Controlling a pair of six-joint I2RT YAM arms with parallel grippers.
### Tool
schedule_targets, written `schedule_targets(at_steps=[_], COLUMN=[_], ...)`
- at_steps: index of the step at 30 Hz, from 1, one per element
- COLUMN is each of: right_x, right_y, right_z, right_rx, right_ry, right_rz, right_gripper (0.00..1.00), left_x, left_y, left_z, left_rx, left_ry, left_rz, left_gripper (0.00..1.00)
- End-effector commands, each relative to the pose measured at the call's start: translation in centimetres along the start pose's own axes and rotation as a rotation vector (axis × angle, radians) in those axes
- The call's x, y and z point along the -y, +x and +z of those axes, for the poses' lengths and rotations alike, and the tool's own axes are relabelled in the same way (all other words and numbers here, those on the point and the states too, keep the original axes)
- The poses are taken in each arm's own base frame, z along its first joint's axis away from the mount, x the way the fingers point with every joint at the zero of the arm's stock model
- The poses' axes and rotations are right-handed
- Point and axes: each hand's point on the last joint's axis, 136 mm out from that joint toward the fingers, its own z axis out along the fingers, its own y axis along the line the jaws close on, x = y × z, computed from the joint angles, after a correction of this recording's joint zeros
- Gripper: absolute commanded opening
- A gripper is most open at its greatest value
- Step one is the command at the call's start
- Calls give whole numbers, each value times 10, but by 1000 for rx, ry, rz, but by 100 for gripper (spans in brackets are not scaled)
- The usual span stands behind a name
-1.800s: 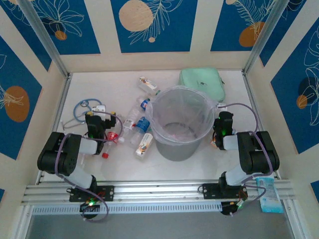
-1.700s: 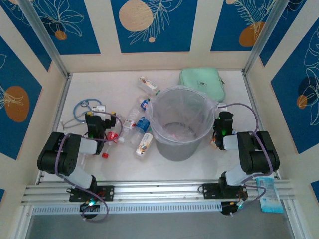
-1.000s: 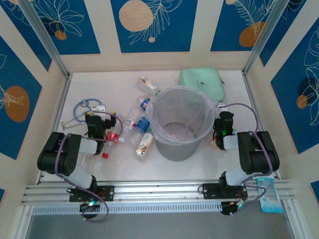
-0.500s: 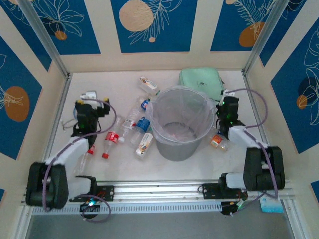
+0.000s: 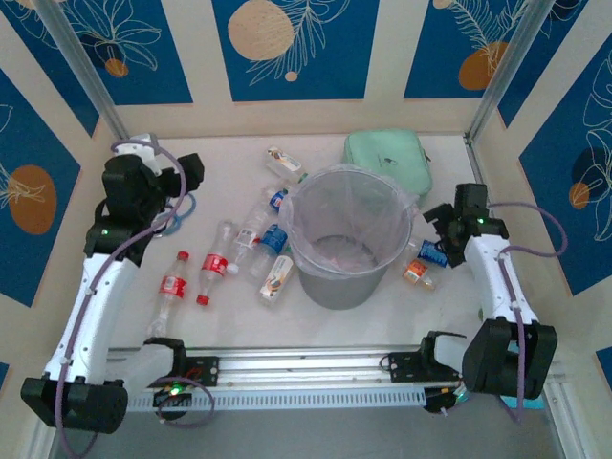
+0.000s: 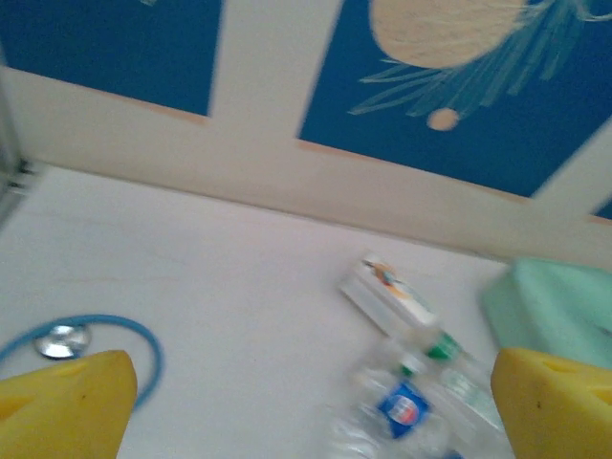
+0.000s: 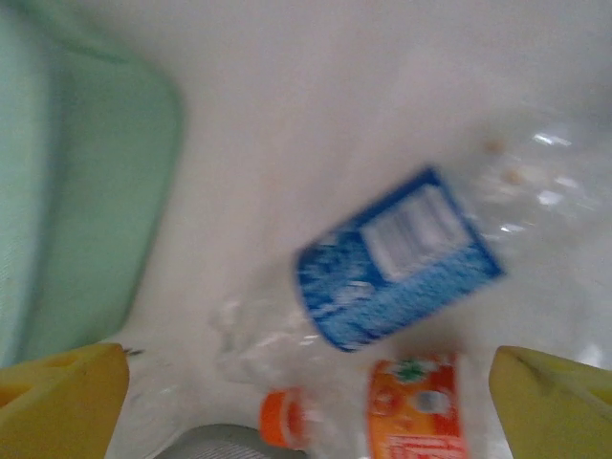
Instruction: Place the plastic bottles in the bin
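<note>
**Top view:** the bin (image 5: 337,285) stands at centre. Bottles (image 5: 251,239) lie on the table to its left, with two more at its right.

**Left wrist view:** the left gripper (image 6: 311,406) is spread and holds nothing.

**Right wrist view:** the right gripper (image 7: 306,402) is spread above a blue-label bottle (image 7: 397,258). It should lower squarely across the bottle's body before closing, staying clear of the orange-label bottle (image 7: 413,426).

— What is seen right of centre, toward the top of the overhead view?
— A flat mint-green pouch (image 5: 387,153) is laid on the white table (image 5: 229,158), close to the back wall.
— And at the lower left of the left wrist view?
— A blue looped tube (image 6: 143,349) with a silver disc (image 6: 59,339) is seen lying flat.
</note>
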Motion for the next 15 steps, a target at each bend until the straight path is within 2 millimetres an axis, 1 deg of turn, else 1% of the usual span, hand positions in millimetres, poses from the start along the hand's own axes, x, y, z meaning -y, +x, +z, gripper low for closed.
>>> schedule_targets(at_steps=[1,2,4,5,7,9,11,15], right_x=[24,24,25,25,25,26,27,25], right_y=[20,17,13,11,7,4,-1,-9], right_z=[4,6,10,12,16,21,28,41], right_rx=[-103,-94,-97,-100,-94,-93,-92,-96], right_ry=[73,66,60,60,70,80,86,83], right_rz=[109,108,126,131,129,131,140,151], right_gripper=[95,94,93,93,92,92,92,92], left_x=[52,65,93,110,137,159,176,200], left_y=[7,6,10,16,28,40,50,74], left_z=[-17,-18,-16,-15,-9,-5,-1,0], left_rx=[-118,-124,-142,-162,-208,-246,-284,-375], left_ry=[191,219,279,316,370,409,434,473], left_rz=[-57,-51,-26,-7,11,31,59,117], left_gripper=[93,91,89,88,85,84,82,80])
